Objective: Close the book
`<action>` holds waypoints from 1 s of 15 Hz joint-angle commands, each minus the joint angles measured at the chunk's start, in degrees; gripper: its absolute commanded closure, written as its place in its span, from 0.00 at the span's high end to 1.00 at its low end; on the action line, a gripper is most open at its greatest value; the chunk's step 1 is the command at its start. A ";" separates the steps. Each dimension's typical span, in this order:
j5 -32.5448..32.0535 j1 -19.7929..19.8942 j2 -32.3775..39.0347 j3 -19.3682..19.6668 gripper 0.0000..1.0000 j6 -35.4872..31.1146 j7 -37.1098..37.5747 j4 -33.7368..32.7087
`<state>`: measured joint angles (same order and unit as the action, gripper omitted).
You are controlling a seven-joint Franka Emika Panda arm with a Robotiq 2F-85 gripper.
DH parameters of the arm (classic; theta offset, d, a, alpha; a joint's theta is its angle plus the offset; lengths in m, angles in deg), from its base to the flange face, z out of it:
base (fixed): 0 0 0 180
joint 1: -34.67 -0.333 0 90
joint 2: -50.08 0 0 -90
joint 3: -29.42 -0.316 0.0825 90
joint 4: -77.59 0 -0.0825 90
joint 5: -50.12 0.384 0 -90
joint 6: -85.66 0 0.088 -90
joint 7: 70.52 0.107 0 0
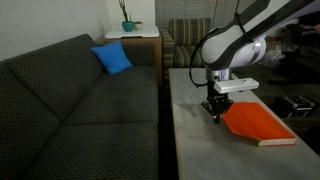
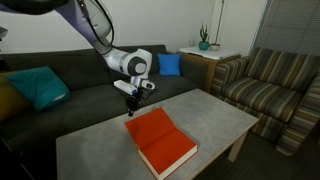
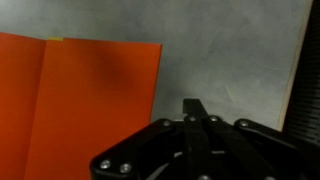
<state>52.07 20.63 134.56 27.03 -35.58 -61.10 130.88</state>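
The orange-red book lies flat on the grey table, cover folded open, with pale page edges at its side; it shows in both exterior views and at the left of the wrist view. It looks open. My gripper hangs just above the table beside the book's near corner, apart from it. In the wrist view the fingers are pressed together with nothing between them.
The grey table has a dark grey sofa alongside with a blue cushion. A striped armchair stands past the table's far end. A side table with a plant sits behind the sofa.
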 commanded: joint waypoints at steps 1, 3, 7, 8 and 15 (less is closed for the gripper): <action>-1.74 -1.14 0.00 1.46 0.00 -0.06 1.24 0.33; -2.95 -1.86 0.00 2.63 0.00 -0.13 2.15 0.68; -5.78 -3.06 0.02 4.49 0.00 -0.39 4.49 1.35; -6.12 -3.13 0.03 4.65 0.00 -0.38 4.95 1.46; -8.47 -3.82 0.03 7.16 0.00 -0.80 9.74 0.64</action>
<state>45.33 17.58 134.58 32.09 -35.74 -53.95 131.79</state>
